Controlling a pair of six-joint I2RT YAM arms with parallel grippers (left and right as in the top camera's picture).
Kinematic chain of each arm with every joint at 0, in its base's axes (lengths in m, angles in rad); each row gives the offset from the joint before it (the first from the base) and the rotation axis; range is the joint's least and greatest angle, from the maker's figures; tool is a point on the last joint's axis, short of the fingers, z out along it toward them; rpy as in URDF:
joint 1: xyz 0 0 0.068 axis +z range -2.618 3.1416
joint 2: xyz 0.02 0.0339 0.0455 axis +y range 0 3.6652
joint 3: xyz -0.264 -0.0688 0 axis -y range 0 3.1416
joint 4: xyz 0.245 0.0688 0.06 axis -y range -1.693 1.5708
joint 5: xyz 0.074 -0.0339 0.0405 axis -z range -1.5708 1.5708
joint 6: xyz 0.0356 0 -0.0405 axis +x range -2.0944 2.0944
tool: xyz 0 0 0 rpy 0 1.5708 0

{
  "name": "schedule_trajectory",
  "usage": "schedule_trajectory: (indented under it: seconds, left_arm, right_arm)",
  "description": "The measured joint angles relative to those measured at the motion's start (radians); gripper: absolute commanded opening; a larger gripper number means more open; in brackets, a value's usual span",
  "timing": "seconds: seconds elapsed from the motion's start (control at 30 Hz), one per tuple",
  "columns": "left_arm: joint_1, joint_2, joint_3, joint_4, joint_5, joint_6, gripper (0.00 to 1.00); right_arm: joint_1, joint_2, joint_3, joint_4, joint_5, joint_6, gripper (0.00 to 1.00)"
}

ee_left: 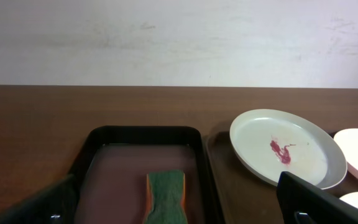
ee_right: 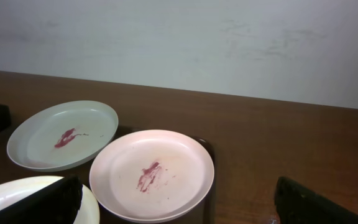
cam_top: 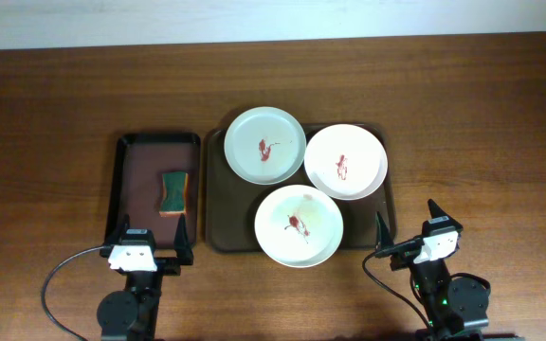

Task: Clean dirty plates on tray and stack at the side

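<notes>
Dark fingers (ee_left: 322, 202) edge each wrist view: both grippers gape wide and empty, and no plate is cleaned yet.

Left gripper (cam_top: 150, 229) has its jaws fully spread and touches nothing; the sponge (cam_top: 173, 191) lies flat just ahead of it in the small tray (cam_top: 126, 180). Right gripper (cam_top: 406, 210) is equally spread and holds nothing. Just ahead and to its left, the nearest plate (cam_top: 299, 225) overhangs the near rim of the large tray (cam_top: 226, 204). Two more smeared plates (cam_top: 265, 144) (cam_top: 345, 161) lie beyond it, edges touching. Bare tabletop (cam_top: 482, 142) stretches ahead and to its right. Likely trouble: the flat sponge could slip a pinch, and pressing on the overhanging plate might tip it. Lifting one shallow plate may drag its crowded neighbour or smear the sauce.
</notes>
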State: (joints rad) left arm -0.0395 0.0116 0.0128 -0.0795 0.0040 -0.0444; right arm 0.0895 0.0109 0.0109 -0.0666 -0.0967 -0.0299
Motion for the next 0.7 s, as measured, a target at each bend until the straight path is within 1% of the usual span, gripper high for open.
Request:
schedule_trajectory:
  seconds: [0.47,0.57,0.63,0.7]
  left_arm:
    - [0.0,0.0,0.0,0.0,0.0,0.0,0.99]
    - [0.0,0.0,0.0,0.0,0.0,0.0,0.99]
    - [0.0,0.002,0.004,-0.017,0.0,0.0,0.99]
    - [0.0,0.027,0.043,-0.105,0.0,0.0,0.99]
  right_arm:
    - [0.0,0.0,0.0,0.002,0.0,0.0,0.99]
    - [0.0,0.0,0.0,0.014,-0.002,0.025,0.99]
    - [0.0,0.0,0.0,0.011,0.001,0.075,0.99]
    - [0.0,0.002,0.014,-0.036,0.013,0.113,0.99]
